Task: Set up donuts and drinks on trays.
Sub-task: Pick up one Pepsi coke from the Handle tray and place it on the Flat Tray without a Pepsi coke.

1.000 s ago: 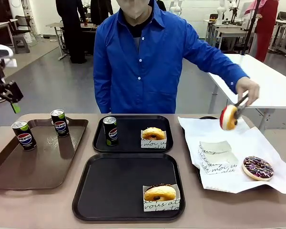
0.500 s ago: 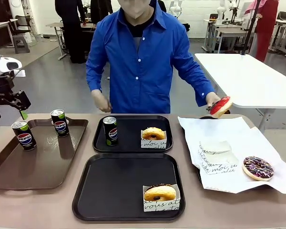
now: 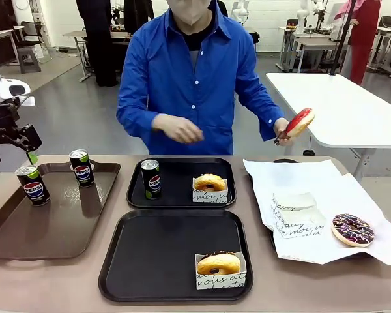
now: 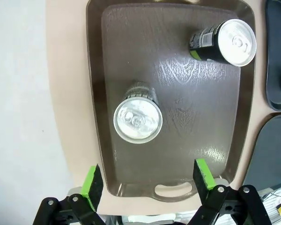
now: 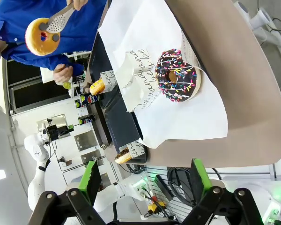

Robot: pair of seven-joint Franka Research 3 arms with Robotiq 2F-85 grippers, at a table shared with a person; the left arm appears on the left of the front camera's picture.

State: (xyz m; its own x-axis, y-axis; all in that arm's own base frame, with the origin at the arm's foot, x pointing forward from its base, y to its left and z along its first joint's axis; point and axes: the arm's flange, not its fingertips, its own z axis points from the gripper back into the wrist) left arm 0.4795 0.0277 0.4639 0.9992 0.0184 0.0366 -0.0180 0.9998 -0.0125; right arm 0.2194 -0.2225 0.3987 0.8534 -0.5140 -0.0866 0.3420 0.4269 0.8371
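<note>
The surface (image 3: 52, 280) is a plain tan tabletop, nothing fancy. Four things sit straight on it. There's a big brown tray (image 3: 52, 228) over on the left. In the middle, the far black tray (image 3: 179, 173) and the near black tray (image 3: 163, 254) sit one behind the other, rims nearly touching. On the right, just beside both black ones, is a crinkly sheet of white paper (image 3: 293, 176).

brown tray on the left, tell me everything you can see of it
The brown tray is a rectangle with rounded corners, a raised rim and a slot handle at each end, glossy like wood-grain plastic. It lies flat on the table, left of the black trays. Two upright Pepsi cans stand in its far half.
</note>
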